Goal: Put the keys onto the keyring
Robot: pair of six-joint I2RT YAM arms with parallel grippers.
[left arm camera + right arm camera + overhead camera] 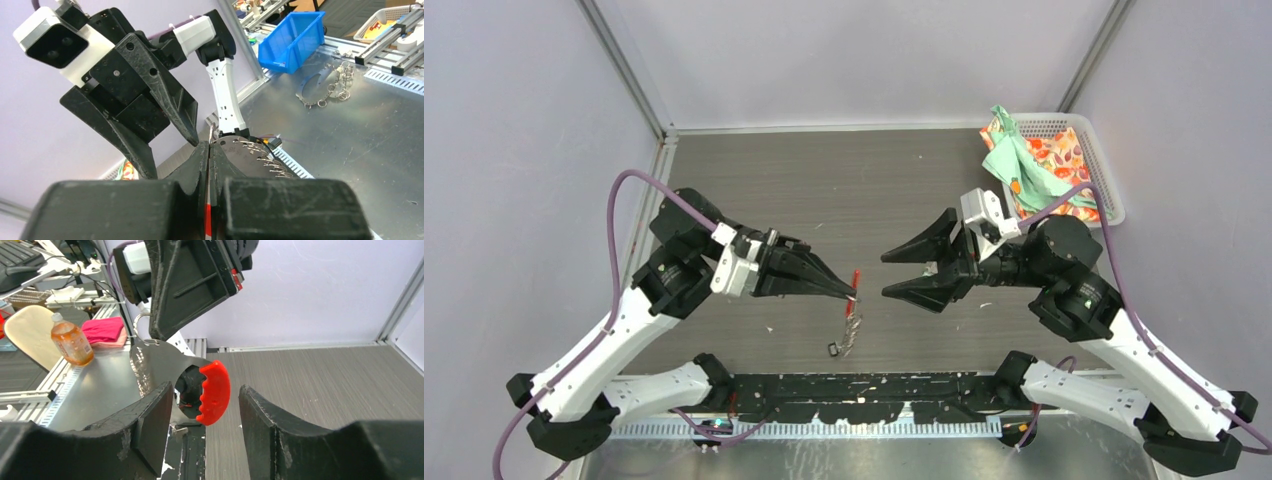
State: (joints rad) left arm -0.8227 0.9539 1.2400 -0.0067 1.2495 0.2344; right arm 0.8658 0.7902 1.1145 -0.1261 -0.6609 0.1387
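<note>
The left gripper (854,293) is pinching the keyring (851,328) by its metal edge, the chain dangling beneath its tips; the right gripper (887,276) is gaping wide just beside.

robotics lab: pale-walled test cell (844,60), aluminium-rail benches (387,45), blue parts bin (292,30)
</note>
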